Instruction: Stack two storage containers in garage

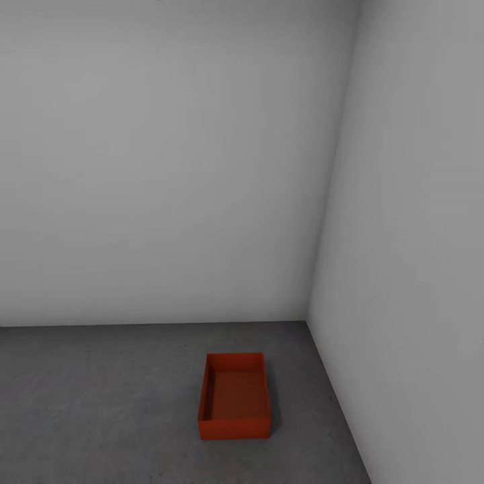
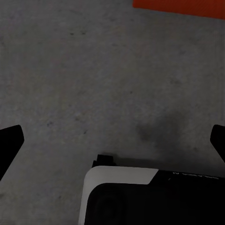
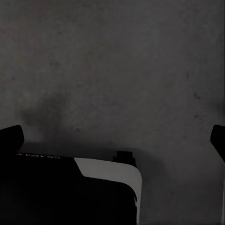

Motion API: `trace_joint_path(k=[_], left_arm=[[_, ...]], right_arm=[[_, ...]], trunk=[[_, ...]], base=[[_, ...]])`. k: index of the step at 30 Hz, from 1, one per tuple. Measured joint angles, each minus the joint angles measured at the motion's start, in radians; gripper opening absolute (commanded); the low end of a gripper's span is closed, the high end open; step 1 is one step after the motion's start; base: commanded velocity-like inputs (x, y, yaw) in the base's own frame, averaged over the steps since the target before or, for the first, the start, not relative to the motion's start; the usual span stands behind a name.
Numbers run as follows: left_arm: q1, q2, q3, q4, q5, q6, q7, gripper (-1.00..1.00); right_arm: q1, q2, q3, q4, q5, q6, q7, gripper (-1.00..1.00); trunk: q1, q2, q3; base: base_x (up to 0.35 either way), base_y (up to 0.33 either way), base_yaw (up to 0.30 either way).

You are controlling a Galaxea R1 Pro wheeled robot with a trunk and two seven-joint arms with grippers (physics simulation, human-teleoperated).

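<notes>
Left wrist view: an orange-red storage container point(image 2: 180, 7) is cut off by the picture's edge — only a strip of one flat face shows, so its orientation and contents cannot be told. The left gripper point(image 2: 112, 140) shows just two dark fingertips point(image 2: 10, 140), both cropped at the frame's sides. Part of the robot's white-and-black body point(image 2: 140, 197) is cut off there too.

Right wrist view: the right gripper point(image 3: 112, 140) is likewise reduced to cropped fingertips point(image 3: 11, 138); the dim floor point(image 3: 117, 61) beyond is murky, its marks indistinct.
</notes>
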Motion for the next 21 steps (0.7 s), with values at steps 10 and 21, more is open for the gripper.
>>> trace_joint_path(k=[10,21], left_arm=[[0.008,-0.003,0.0,0.044,0.001,-0.12,-0.005,1.0],[0.01,-0.011,0.0,0.048,0.0,-0.134,-0.002,1.0]], right_arm=[[0.036,0.001,-0.001,0.058,-0.001,-0.179,-0.002,1.0],[0.067,0.001,-0.001,0.058,-0.002,-0.262,-0.002,1.0]], trunk=[[0.0,0.0,0.0],[0.001,0.0,0.0]], base=[[0.0,0.0,0.0],[-0.171,0.0,0.0]])
